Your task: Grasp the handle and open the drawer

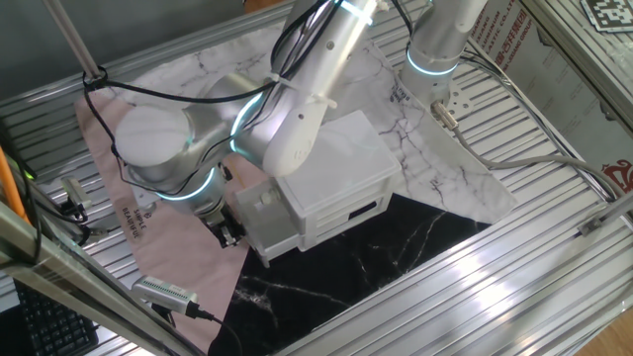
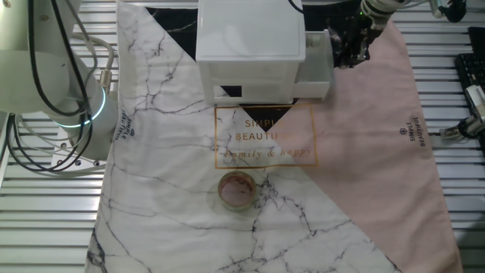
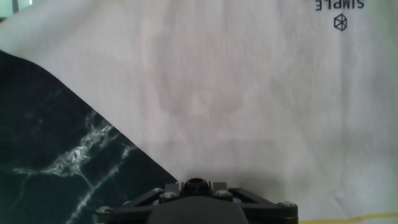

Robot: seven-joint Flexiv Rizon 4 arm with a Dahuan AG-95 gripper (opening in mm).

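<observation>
The drawer (image 2: 317, 72) is being shown pulled out at the cabinet's (image 2: 250, 45) 3 o'clock side, the pincer (image 2: 350, 47) touching its end; pincer opening cannot be told. The arm (image 1: 297, 89) is being held bent over the cabinet.

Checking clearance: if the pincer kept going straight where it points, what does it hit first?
Likely the pale pink cloth mat on the table: the hand view shows only that ahead, though depth is unclear. The pincer sits beside the pulled-out white plastic drawer.

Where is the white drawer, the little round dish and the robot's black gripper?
Shallow white plastic drawer (image 2: 317, 72), other fixed view, pulled-out tray's side.
Small round pinkish dish (image 2: 236, 191), other fixed view, its middle.
Black two-finger gripper (image 2: 350, 51), other fixed view, between fingertips.
</observation>
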